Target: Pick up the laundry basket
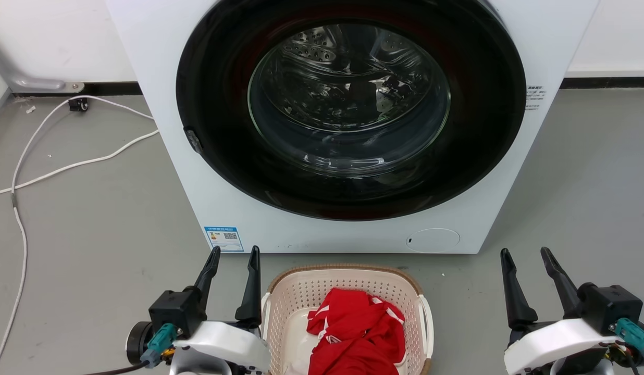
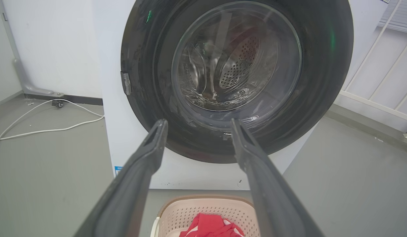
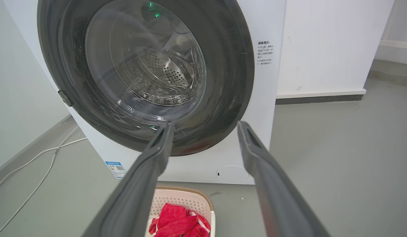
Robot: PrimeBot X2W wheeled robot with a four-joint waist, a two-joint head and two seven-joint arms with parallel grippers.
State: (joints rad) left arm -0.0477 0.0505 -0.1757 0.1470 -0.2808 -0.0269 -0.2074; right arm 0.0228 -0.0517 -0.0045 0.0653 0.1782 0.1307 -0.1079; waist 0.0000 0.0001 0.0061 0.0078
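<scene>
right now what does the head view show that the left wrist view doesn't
The head view adds the right gripper, open, off to the right of the basket, and the round cover low on the washing machine. The left wrist view adds white railing bars beyond the machine. Both share the machine's glass door, the basket with the red cloth in it, the white cable and the open left gripper.

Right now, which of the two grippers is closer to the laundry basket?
The left gripper: its inner finger stands beside the rim of the laundry basket, while the right gripper sits apart from it across the floor.
</scene>
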